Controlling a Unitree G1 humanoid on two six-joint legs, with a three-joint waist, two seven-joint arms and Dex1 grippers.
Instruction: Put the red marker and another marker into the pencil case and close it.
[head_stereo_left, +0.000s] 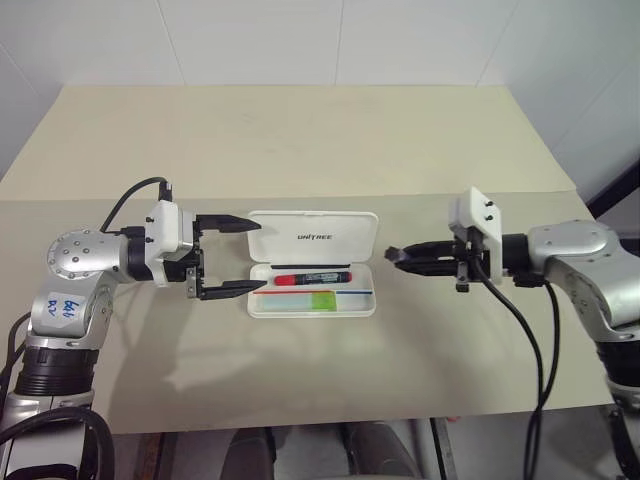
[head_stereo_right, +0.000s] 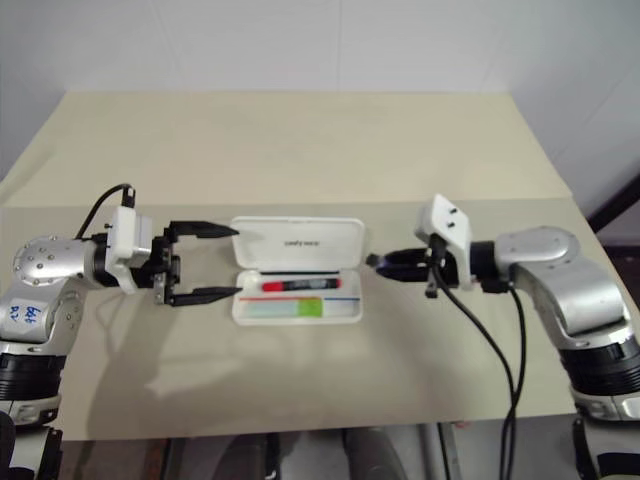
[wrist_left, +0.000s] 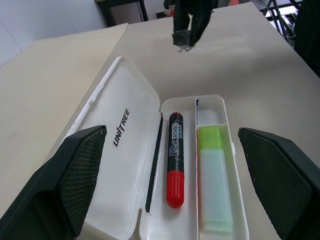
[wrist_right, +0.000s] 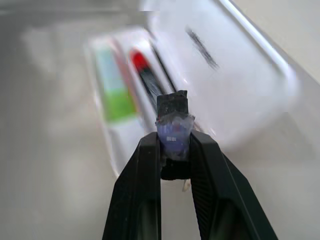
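You had the pencil case lying open on the bench — the red marker and the green marker both lay inside. Your left gripper hung just beside it, jaws wide apart; your right gripper hovered near the other end, jaws nearly together.

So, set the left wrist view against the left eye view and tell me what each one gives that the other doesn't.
Left wrist view: it looks into the open pencil case from one end, showing the divider between the red marker and the green marker, and the print on the red marker's label.
Left eye view: the table all round the case and both arms facing it, with the left gripper open at one end and the right gripper shut, off the other end.
Shared: the case open, its lid laid flat, both markers lying inside, and the right gripper's tips.
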